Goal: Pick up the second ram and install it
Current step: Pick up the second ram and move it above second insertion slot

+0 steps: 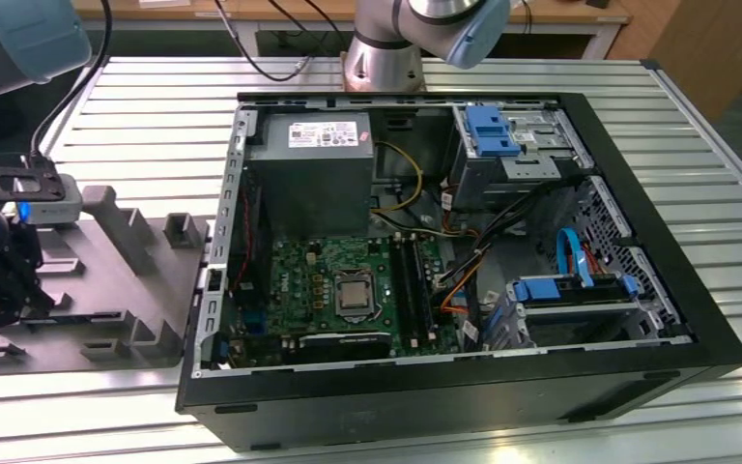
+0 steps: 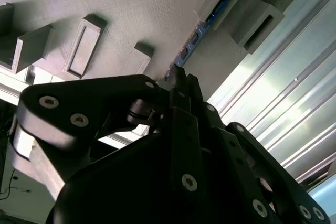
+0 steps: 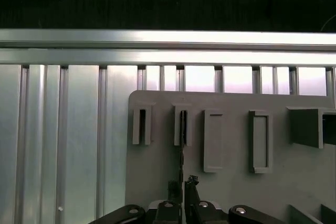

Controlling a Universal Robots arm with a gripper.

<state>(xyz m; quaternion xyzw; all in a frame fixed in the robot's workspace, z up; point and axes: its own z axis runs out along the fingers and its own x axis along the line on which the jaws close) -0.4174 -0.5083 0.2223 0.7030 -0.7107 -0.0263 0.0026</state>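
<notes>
Grip is what counts here. The end effector (image 3: 182, 184) sits low over the grey fixture plate (image 1: 113, 290) at the exterior view's left edge, on the slatted aluminium desk (image 1: 139, 126) just beside the open computer case (image 1: 474, 396). In both wrist views its fingers look closed onto the second ram (image 3: 181, 129), a thin stick standing on edge in a narrow slot of the plate. In the second wrist view the ram (image 2: 210, 17) runs from the fingertips (image 2: 179, 74) on into a raised slot block.

The hold seems to be near one end of the stick, so it may tilt once it is free. Lifting well likely means pulling straight along the slot walls, with no twist, so the board's edge does not bind. The pads should press on the flat faces, squarely centred.
</notes>
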